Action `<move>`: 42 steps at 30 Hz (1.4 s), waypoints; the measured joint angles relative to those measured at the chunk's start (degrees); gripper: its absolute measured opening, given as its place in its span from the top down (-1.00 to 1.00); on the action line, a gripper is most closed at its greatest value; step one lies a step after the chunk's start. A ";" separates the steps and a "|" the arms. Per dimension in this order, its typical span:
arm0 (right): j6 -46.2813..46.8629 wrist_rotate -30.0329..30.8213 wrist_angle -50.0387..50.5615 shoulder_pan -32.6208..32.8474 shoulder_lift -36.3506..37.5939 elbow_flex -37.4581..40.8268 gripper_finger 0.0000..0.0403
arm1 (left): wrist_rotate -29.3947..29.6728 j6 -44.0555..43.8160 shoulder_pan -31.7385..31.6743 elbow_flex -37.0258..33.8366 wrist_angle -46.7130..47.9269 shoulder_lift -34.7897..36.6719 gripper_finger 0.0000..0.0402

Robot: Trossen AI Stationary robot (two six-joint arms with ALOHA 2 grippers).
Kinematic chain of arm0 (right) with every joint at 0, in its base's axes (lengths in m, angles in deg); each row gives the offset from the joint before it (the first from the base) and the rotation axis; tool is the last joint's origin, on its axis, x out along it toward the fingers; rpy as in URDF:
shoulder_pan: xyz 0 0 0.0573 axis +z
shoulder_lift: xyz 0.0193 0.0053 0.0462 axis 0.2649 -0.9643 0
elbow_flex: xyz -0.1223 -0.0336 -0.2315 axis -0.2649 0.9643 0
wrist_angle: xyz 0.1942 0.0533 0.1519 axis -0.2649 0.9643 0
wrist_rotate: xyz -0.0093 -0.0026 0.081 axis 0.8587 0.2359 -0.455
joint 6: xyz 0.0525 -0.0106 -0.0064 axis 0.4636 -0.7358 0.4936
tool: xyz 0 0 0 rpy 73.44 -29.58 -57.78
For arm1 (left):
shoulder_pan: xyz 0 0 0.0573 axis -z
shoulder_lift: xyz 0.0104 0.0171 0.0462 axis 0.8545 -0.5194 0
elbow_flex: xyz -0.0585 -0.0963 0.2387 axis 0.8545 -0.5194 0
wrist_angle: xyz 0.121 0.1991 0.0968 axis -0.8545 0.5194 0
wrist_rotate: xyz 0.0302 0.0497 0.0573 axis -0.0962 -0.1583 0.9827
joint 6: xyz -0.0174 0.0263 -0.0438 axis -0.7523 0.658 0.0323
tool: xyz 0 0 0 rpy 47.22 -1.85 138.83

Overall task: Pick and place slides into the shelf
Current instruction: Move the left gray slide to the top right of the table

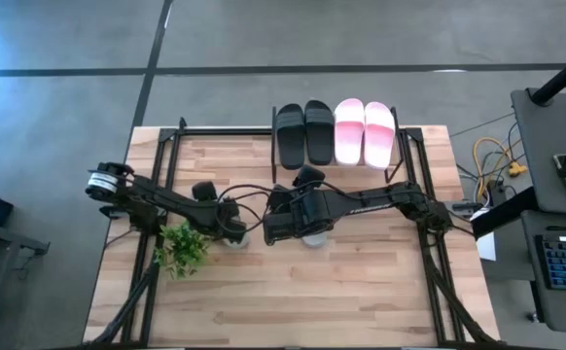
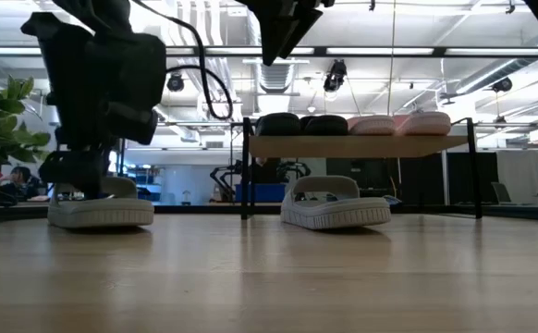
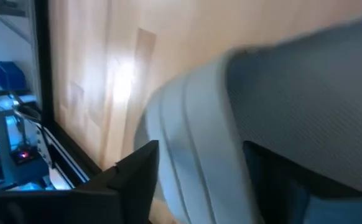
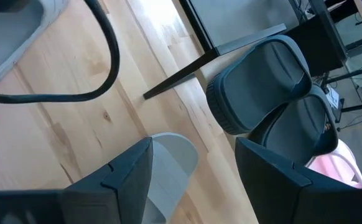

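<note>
With the black pair [image 1: 303,133] and pale pink pair [image 1: 365,132] of slides already on the small wooden shelf [image 1: 397,161] at upper centre, my left claw [image 2: 89,176] is closing around one grey slide [image 2: 101,209] on the surface at the low view's left, my right claw [image 4: 193,171] hangs apart above the other grey slide [image 2: 335,205] mid-frame.

Pale wood grain with a soft sheen is seen on the tabletop [image 1: 361,292]; matt, rubbery foam on the grey slide [image 2: 336,209]; thin black metal on the shelf [image 2: 361,145] legs.
</note>
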 joint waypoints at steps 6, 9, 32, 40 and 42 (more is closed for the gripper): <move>0.00 -0.04 -0.02 0.00 0.00 0.00 -0.09 | 2.02 4.16 -1.60 -0.23 -2.98 0.84 0.41; 0.00 -0.04 -0.02 0.00 0.00 0.00 -0.09 | 0.81 7.13 -3.25 -0.32 -3.91 0.17 0.62; 0.00 -0.24 0.24 0.37 0.00 0.09 -0.09 | -4.03 10.83 -5.47 5.30 1.57 14.87 1.00; 4.23 -7.59 2.96 1.55 0.95 0.43 -0.09 | -21.44 23.63 0.62 5.41 -14.61 25.13 1.00; 6.27 -9.36 3.06 2.92 1.70 0.42 -0.09 | -25.75 23.63 2.39 5.20 -20.13 26.76 1.00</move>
